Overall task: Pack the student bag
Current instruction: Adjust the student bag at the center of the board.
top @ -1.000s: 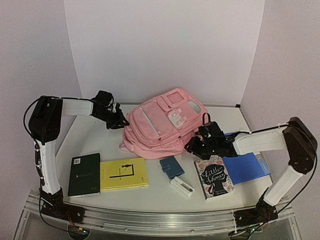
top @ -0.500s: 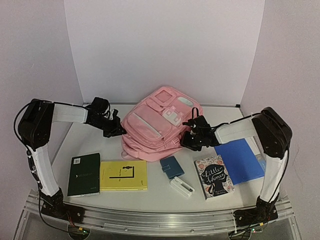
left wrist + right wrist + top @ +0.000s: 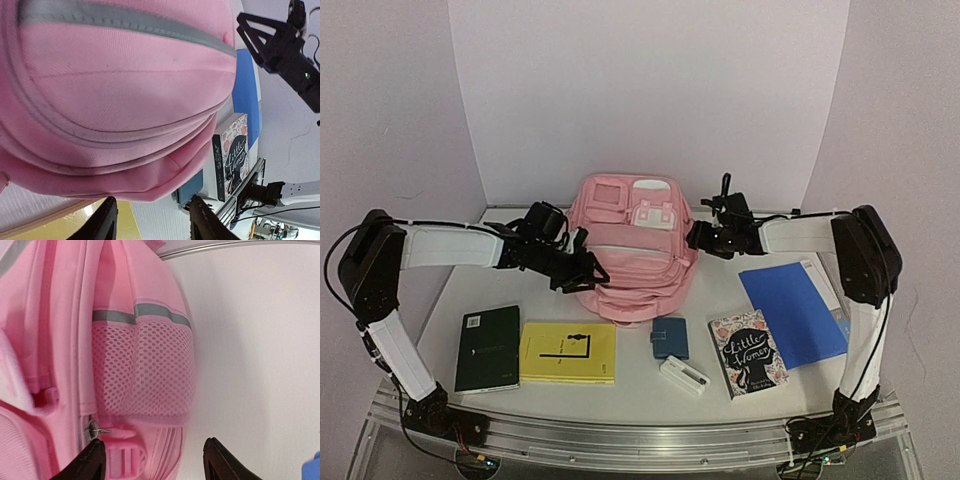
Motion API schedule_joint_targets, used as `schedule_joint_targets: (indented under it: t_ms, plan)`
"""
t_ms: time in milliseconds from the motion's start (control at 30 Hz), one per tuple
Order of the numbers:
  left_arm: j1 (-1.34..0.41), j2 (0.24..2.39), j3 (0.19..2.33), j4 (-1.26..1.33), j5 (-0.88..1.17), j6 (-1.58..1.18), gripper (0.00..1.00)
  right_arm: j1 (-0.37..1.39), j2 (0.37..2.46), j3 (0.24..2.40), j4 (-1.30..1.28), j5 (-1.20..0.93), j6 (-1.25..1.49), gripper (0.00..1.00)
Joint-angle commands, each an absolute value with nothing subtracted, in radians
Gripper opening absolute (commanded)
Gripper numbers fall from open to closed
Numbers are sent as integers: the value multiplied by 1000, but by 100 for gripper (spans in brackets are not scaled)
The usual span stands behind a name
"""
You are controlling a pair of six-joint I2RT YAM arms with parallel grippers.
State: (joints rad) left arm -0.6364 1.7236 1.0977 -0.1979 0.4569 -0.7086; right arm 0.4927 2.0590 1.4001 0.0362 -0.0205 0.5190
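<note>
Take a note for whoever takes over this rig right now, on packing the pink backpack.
Left gripper: open, empty, at the student bag's left side.
Right gripper: open, empty, at its right side, near the mesh pocket.
Bag: mid-table, towards the back.
Done: nothing visibly packed.
Left: green book, yellow book, blue case, small white item, Little Women book and blue folder all lie on the table.

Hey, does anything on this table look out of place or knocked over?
Nothing stands out: the bag sits at the back, the books lie flat in front, and nothing looks spilled or damaged.
</note>
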Motion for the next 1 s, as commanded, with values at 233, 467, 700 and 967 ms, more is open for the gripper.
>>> schedule_joint_targets:
  t_ms: [233, 467, 700, 967]
  plan:
    - [-465, 1599, 1242, -454, 368, -600, 79, 565, 1610, 1065, 0, -158, 745, 86]
    - [-395, 1749, 1412, -499, 351, -481, 88, 671, 1567, 885, 86, -248, 894, 89]
    - [-374, 1906, 1517, -489, 334, -461, 90, 752, 1605, 808, 246, -273, 1016, 91]
    - [-374, 2004, 1576, -457, 389, -464, 67, 790, 1771, 914, 302, -303, 1008, 86]
